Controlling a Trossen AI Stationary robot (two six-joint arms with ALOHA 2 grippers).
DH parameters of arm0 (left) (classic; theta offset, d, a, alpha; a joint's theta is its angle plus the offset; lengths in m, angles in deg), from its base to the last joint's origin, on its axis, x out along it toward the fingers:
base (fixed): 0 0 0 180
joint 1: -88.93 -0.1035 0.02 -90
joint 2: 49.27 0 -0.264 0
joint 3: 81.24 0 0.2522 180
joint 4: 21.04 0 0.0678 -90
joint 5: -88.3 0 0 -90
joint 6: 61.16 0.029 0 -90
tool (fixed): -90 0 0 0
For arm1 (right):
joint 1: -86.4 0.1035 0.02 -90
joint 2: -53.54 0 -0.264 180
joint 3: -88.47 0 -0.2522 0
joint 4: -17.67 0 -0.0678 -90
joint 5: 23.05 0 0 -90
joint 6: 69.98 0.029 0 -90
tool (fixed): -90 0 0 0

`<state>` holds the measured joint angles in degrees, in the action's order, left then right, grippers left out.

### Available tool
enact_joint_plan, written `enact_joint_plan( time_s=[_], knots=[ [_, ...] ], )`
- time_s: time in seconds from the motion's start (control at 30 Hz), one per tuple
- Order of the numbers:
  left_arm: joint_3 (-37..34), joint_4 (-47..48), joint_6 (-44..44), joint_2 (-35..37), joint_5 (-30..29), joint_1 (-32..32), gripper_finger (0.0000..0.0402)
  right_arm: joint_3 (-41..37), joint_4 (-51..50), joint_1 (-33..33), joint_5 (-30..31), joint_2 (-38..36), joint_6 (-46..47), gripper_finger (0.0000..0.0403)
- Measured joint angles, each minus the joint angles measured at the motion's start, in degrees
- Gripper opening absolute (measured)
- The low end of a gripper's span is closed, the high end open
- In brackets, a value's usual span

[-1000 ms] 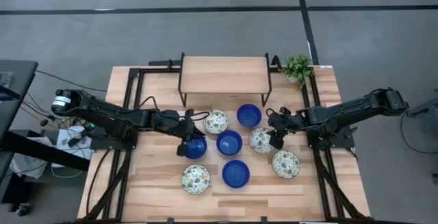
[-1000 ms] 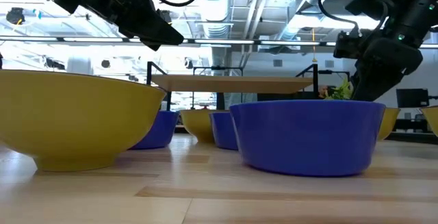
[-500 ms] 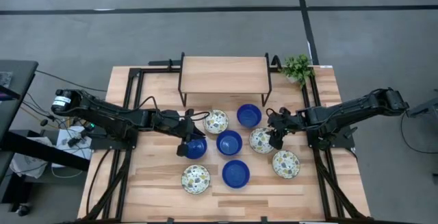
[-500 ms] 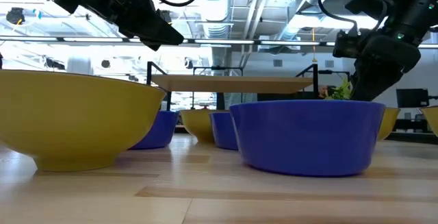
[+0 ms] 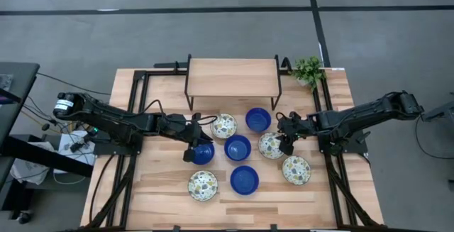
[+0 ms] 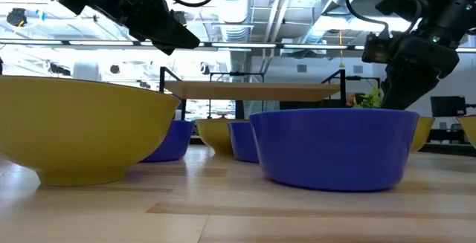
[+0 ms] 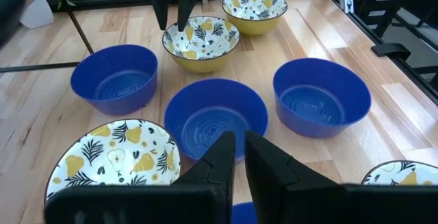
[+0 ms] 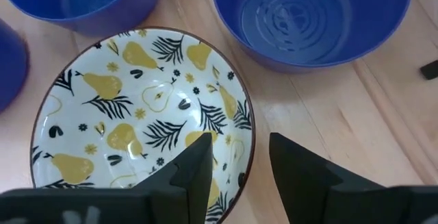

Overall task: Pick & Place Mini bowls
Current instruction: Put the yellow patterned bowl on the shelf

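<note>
Eight mini bowls are seen on the wooden table (image 5: pixel 163 196), clustered in front of the raised shelf (image 5: pixel 232 76); none has been set on the shelf, so the task is judged barely begun. The right gripper (image 8: pixel 236 157) is placed astride the rim of a pear-patterned bowl (image 8: pixel 130 114), fingers apart and not yet clamped. The left gripper (image 7: pixel 236 155) is held nearly closed above a blue bowl (image 5: pixel 203 153), with nothing gripped.

Four small round glossy cobalt-blue bowls (image 5: pixel 237 147), solid colour all over. Four small round white bowls (image 8: pixel 144 121) with yellow pears and black leaves inside, plain mustard yellow outside. Pale striped wooden desk (image 5: pixel 163 186), black metal arms, little green leafy plant (image 5: pixel 308 69).
</note>
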<state>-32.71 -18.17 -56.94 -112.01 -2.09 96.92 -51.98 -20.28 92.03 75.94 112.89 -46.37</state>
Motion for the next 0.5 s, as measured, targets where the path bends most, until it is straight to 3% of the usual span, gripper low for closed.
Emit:
enact_joint_plan(
  time_s=[0.5],
  knots=[
    [0.0, -0.3, 0.0, 0.0, 0.0, 0.0, 0.0033, -2.9, 3.8, 0.0, -1.2, 0.0, 0.0, 0.0131]
  ],
)
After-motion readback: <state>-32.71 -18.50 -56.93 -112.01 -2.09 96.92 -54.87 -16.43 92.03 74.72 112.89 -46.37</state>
